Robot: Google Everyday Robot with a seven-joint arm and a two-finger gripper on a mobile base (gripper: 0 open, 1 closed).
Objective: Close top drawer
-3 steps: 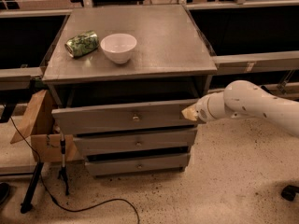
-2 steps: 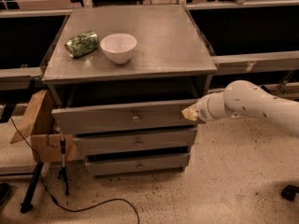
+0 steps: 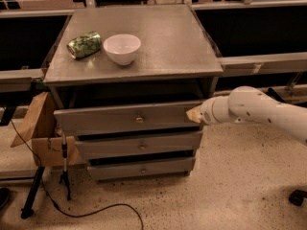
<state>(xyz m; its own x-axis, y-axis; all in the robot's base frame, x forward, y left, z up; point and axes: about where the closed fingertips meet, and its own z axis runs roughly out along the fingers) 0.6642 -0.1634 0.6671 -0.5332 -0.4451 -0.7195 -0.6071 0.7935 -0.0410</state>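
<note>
Grey metal cabinet (image 3: 168, 51), three drawers stacked under a flat top. The top drawer (image 3: 105, 121) stands pulled out: its long front panel sits forward of the two lower drawers (image 3: 139, 146), with a dark gap between it and the cabinet top. A small brass knob (image 3: 139, 119) sits at the panel's centre.

The gripper (image 3: 194, 114) is at the right end of that front panel, its tan tip against the panel face near the right edge, well right of the knob. The white arm (image 3: 259, 111) reaches in from the right side. Gripper state: shut, and nothing is seen held in it.

On the cabinet top, near the left edge: a green can (image 3: 84, 44) on its side, with a white bowl (image 3: 122, 48) just beside it on the right.

A cardboard box (image 3: 41, 145) stands on the floor at the cabinet's left side, and a black cable (image 3: 96, 210) lies on the floor in front.
</note>
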